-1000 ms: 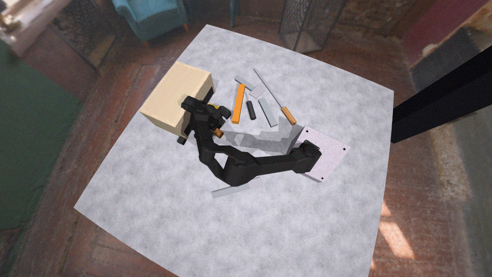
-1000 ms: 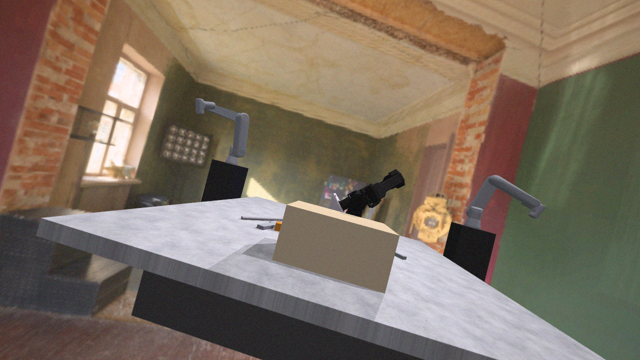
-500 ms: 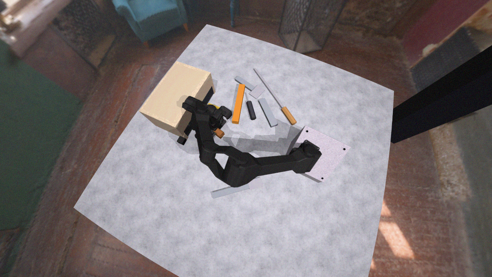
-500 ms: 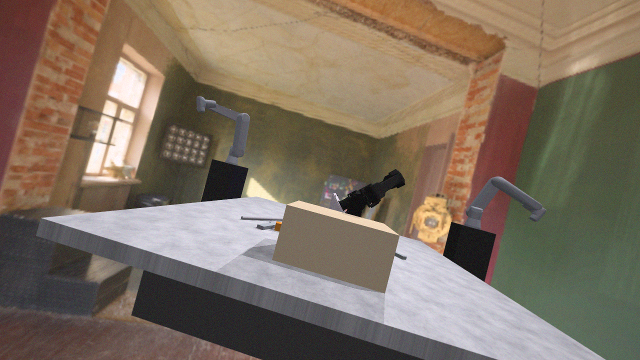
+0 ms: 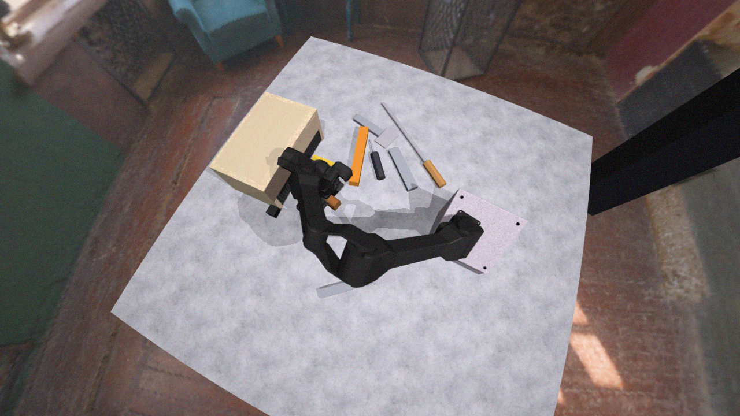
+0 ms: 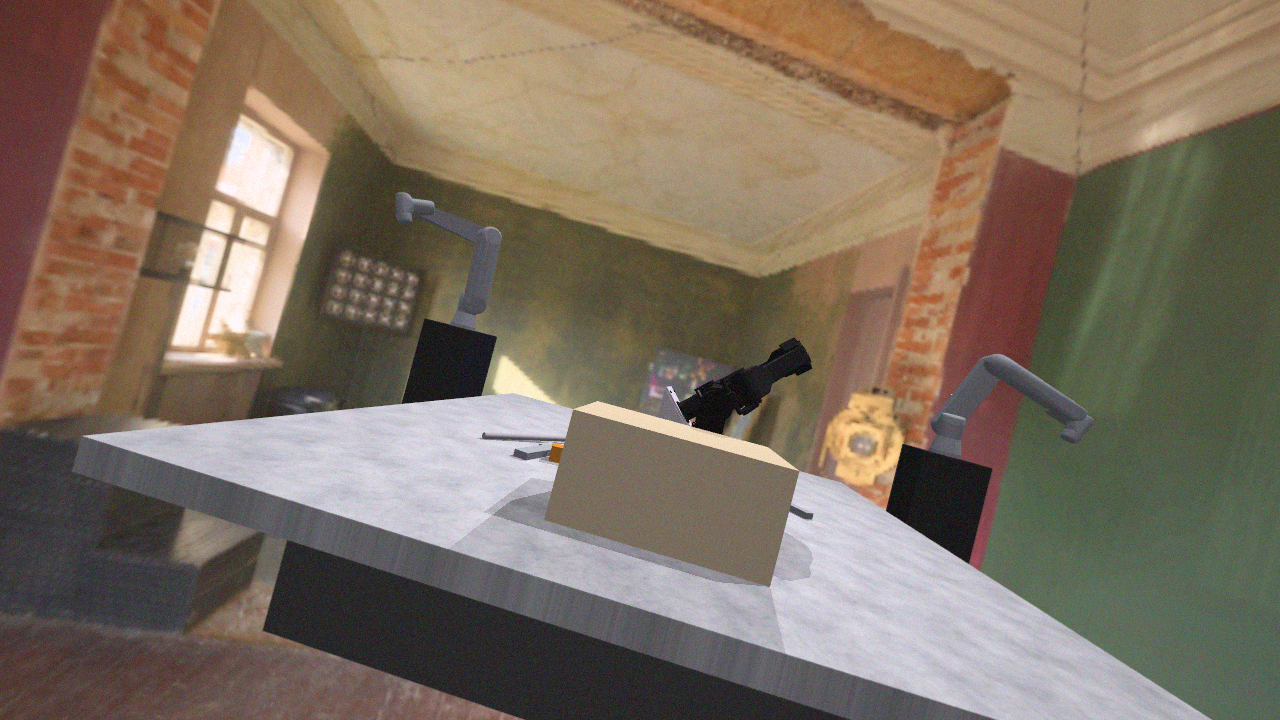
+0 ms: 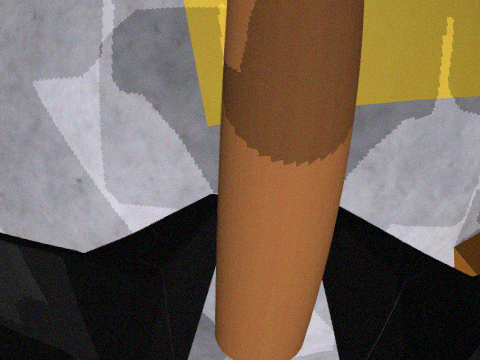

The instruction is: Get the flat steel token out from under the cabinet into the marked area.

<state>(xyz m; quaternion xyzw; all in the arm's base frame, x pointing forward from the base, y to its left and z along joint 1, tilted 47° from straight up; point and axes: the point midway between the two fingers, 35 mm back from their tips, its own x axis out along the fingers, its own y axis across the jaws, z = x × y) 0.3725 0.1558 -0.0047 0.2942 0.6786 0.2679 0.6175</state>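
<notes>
Overhead, the black arm reached from its pale base plate across the mottled grey surface to the front of the beige box-shaped cabinet, and its pincer was clamped on a tool with a round orange-brown handle whose end stuck out behind the wrist. A patch of the yellow marked area showed just beside the cabinet's dark slotted front. To the right lay loose tools, apart from the arm: an orange flat bar, a short dark-handled tool, two grey bars and, a small pale square plate and a long thin rod with an orange handle. The steel token could not be seen in any view. From the low exterior view, only the cabinet's plain matte back and side showed, hiding the slots and the yellow patch; the arm's upper links rose behind it, and the thin rod lay on the surface to the left. Up close at the wrist, the smooth cylindrical handle filled the middle, partly shaded, with black pincer bodies on either side low in the frame and the yellow area lying flat beyond. No writing or labels were readable anywhere.
</notes>
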